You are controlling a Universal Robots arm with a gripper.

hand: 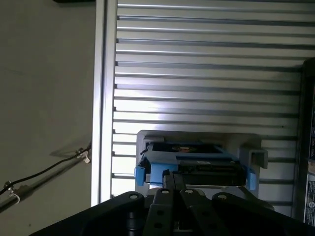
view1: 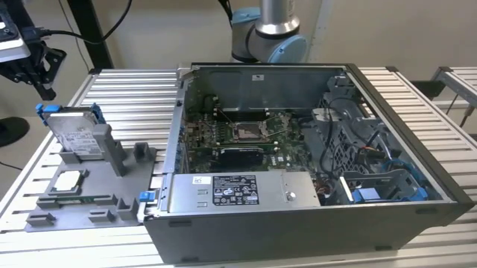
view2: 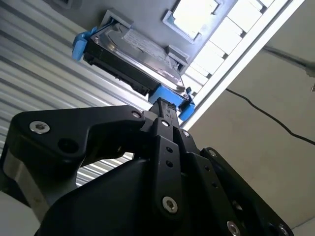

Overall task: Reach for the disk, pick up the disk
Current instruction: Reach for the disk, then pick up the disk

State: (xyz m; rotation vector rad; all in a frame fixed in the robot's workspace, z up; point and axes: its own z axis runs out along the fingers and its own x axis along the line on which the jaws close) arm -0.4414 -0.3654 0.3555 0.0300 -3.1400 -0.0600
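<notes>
The disk (view1: 75,133) is a silver-grey drive with a white label in a bright blue bracket. It stands tilted on edge in a grey holder at the exterior view's left. My black gripper (view1: 44,86) hangs above it and slightly further to that view's left, apart from it. In both wrist views the disk (view2: 133,49) (hand: 197,162) lies just beyond the fingertips, with the gripper (view2: 165,104) (hand: 174,173) lined up near its blue end. The fingers look closed together with nothing between them.
An open computer case (view1: 313,151) takes up the middle and the exterior view's right of the slatted metal table (view1: 127,95). The grey holder plate (view1: 82,215) also carries a small square chip (view1: 67,181). The arm's base (view1: 268,33) stands behind the case.
</notes>
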